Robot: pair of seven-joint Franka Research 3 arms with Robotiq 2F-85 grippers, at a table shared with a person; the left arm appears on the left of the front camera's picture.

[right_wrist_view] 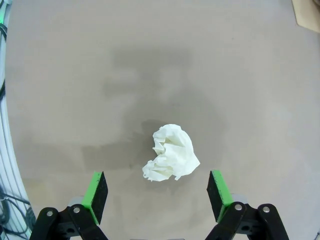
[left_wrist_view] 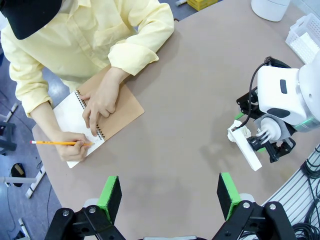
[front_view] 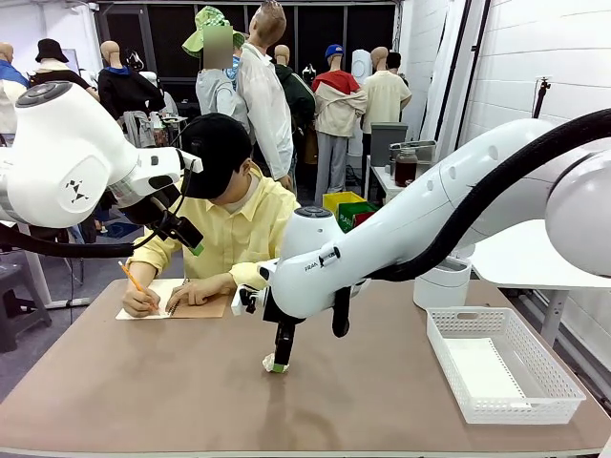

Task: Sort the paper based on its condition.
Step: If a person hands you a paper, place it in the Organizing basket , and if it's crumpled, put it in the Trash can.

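Right wrist view: your right gripper stands wide open and empty over the crumpled paper ball on the table. A flat sheet seems already in the white basket, so this ball is not yet sorted.

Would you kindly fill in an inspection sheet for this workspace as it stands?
Surface: brown table, flat, no spill seen.
Job's things: crumpled white paper ball on the table; white plastic mesh basket, a flat white sheet apparently inside.
Clutter: tan-covered spiral notebook, orange pencil, white round container.
Pincers: left pincer open, raised, empty; right pincer open, above the ball.
Cables: black hose along the right arm.
Surroundings: person in yellow shirt writing at the far side.
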